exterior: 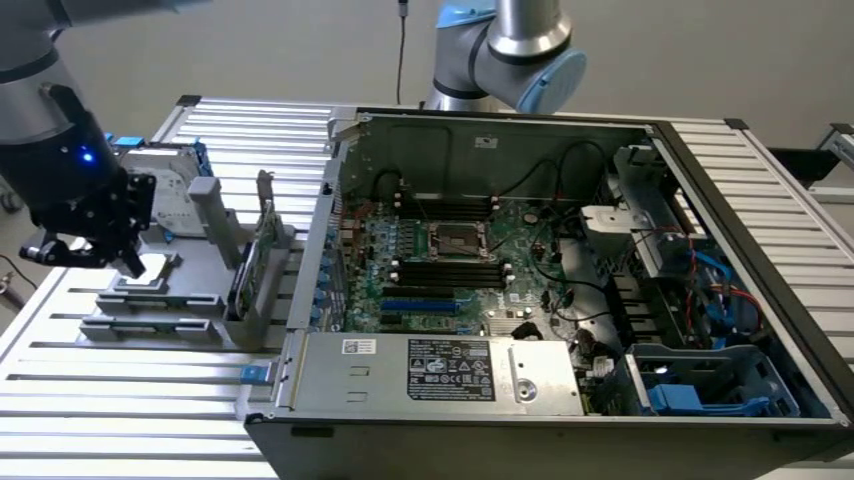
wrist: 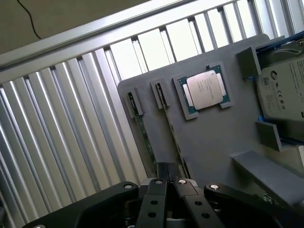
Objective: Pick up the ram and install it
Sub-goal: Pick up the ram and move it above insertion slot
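The ram [wrist: 144, 142] stands on edge in its slot of the grey holder [wrist: 209, 137] on the bench [wrist: 57, 142], beside a second thin stick and the silver processor chip [wrist: 207, 89], so it is not yet lifted. The hand [wrist: 167, 167] hangs right over that holder, fingers drawn together with no gap I can make out and nothing plainly held. Over in the open computer case [exterior: 747, 160], the motherboard's black slots [exterior: 447, 272] look unfilled to me, so I'd say both pickup and installation remain to be done.
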